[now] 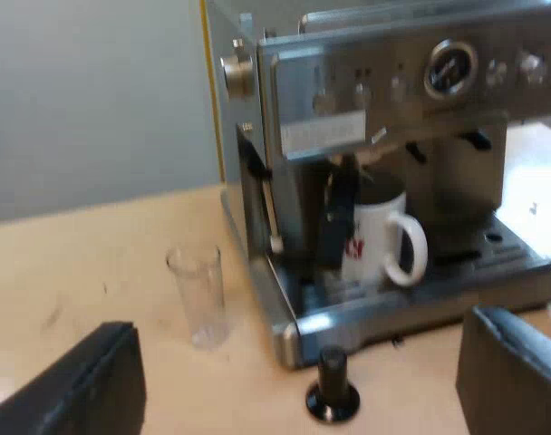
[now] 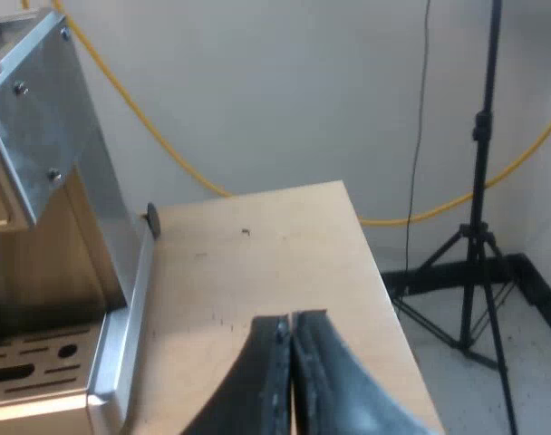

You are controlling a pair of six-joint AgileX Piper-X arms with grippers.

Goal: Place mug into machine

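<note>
And there's the mug, white with a red mark, already sitting on the drip tray of the coffee machine, tucked in under the front panel with its handle turned out to the side. Nothing is gripping it. Something dark and upright stands just beside the mug, and I can't tell what it is. Above it, a row of knobs and a round gauge run across the steel front. The left gripper hangs back from the machine, over the table, with its two black fingers spread wide and nothing between them. Down on the table, an empty clear measuring glass stands upright near the machine's corner. A tamper with a black knob stands just in front of the tray's edge, apart from the glass. Over to the other arm: the right gripper has its fingers pressed together, holding nothing, and it hovers over bare tabletop beside the machine's side panel, close to the slotted end of the tray. Beyond the table's edge, a black tripod stands on the floor, and a yellow cable sags across the pale wall.
</note>
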